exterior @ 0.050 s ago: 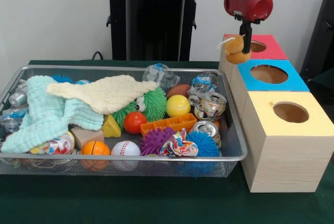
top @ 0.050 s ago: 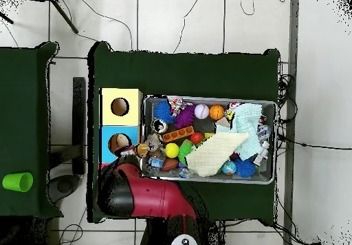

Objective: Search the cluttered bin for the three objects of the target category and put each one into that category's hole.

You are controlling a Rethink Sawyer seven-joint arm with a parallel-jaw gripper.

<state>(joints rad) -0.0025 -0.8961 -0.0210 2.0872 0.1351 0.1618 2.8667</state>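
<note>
Arm hanging upright, gripper (exterior @ 0.050 s ago: pixel 243 42) clamped on a tan plush toy (exterior @ 0.050 s ago: pixel 236 49) — beside the red-topped box (exterior @ 0.050 s ago: pixel 271 46)

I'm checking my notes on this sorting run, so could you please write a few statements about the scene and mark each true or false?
1. The gripper holds a tan plush toy. True.
2. The toy hangs over the yellow box. False: it hangs near the red box.
3. A cream cloth lies on the clutter in the wire bin. True.
4. The baseball sits in the blue box. False: it is in the bin.
</note>
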